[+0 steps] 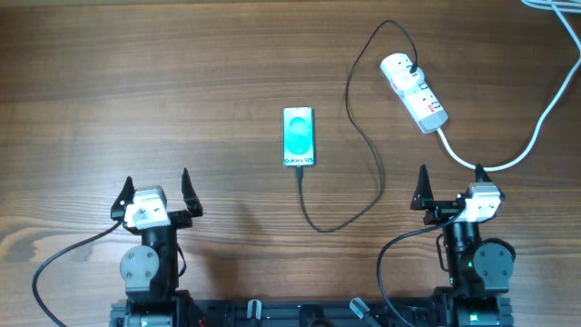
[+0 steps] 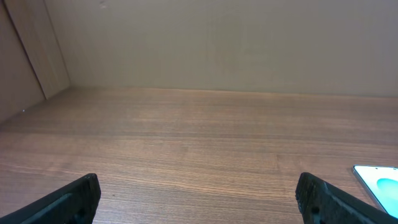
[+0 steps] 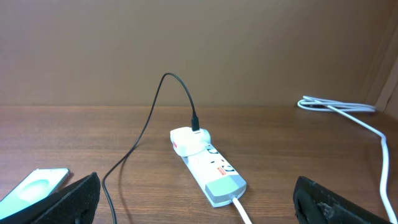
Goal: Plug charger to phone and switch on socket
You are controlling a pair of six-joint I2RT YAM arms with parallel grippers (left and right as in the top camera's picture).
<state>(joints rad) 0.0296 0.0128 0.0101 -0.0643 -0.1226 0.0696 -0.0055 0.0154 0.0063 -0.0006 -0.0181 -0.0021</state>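
Observation:
The phone point(image 1: 299, 136) lies flat at the table's middle, teal screen up, white label strip at its near end. The thin black charger cable point(image 1: 368, 145) runs from a white adapter on the socket point(image 1: 414, 91), loops round and meets the phone's near end. I cannot tell if the tip is seated. My left gripper point(image 1: 154, 193) is open and empty, near left of the phone. My right gripper point(image 1: 451, 186) is open and empty, near side of the socket. The right wrist view shows my right gripper point(image 3: 196, 202), the socket point(image 3: 208, 165), the charger cable point(image 3: 143, 130) and the phone's edge point(image 3: 37, 186).
The socket's thick white lead point(image 1: 536, 127) curves from its near end past my right gripper and off to the back right; it also shows in the right wrist view point(image 3: 348, 112). The left wrist view shows my left gripper point(image 2: 199, 199), bare wood and the phone's corner point(image 2: 379, 183).

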